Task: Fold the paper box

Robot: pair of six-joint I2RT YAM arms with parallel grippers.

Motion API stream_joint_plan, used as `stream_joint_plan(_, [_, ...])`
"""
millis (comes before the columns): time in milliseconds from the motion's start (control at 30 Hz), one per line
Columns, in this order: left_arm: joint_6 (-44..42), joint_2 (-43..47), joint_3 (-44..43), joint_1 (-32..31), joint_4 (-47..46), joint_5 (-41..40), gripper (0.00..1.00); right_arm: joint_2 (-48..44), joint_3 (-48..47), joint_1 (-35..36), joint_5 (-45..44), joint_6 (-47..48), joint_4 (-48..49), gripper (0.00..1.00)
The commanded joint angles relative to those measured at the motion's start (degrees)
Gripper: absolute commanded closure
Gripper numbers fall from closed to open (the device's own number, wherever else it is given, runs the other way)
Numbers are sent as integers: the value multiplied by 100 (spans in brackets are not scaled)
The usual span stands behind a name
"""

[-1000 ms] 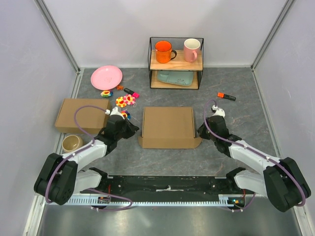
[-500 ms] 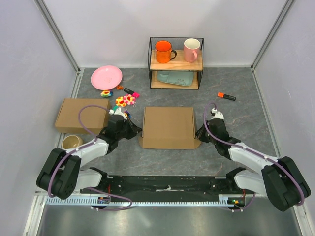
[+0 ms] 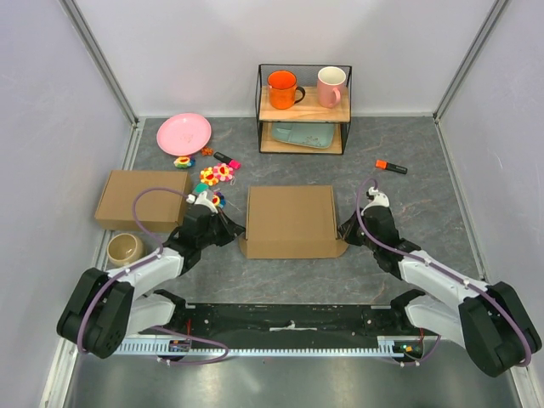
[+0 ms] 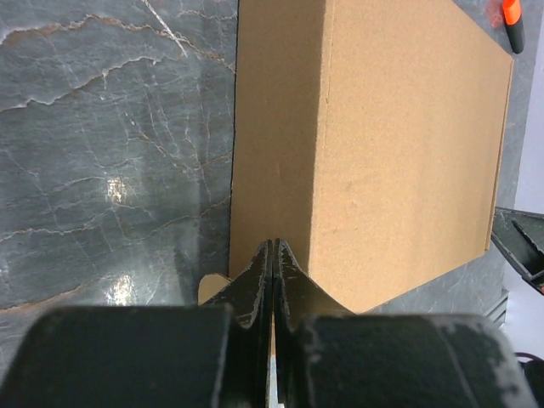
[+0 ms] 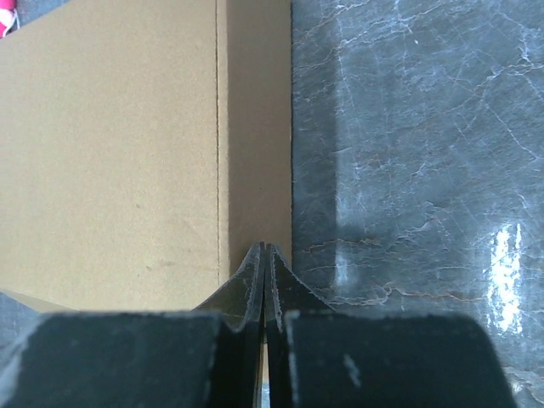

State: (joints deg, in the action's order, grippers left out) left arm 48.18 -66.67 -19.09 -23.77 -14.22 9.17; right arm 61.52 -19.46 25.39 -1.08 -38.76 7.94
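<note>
Both pinched shut and empty, my left claw point(image 4: 272, 248) and right claw point(image 5: 264, 249) flank the paper box point(image 3: 289, 218); I should press its side walls inward evenly.

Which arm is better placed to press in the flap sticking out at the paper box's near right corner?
The right. The right gripper, shut, sits at the right wall of the paper box, beside that flap. The left gripper, also shut, is at the opposite wall.
</note>
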Motion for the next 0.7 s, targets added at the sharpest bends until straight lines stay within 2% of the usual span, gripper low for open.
stream_joint_plan(0, [218,233,90,-66,-274,410,98,-368,-31,107,345,-70,85,100])
stream_joint_plan(400, [235,1314,-130,-75,50,858,98,-1194,-620,256,697,-105,-732,100])
stream_joint_plan(667, [156,1895,-718,-75,630,1043,98,-1634,-1330,256,697,-79,-1585,100])
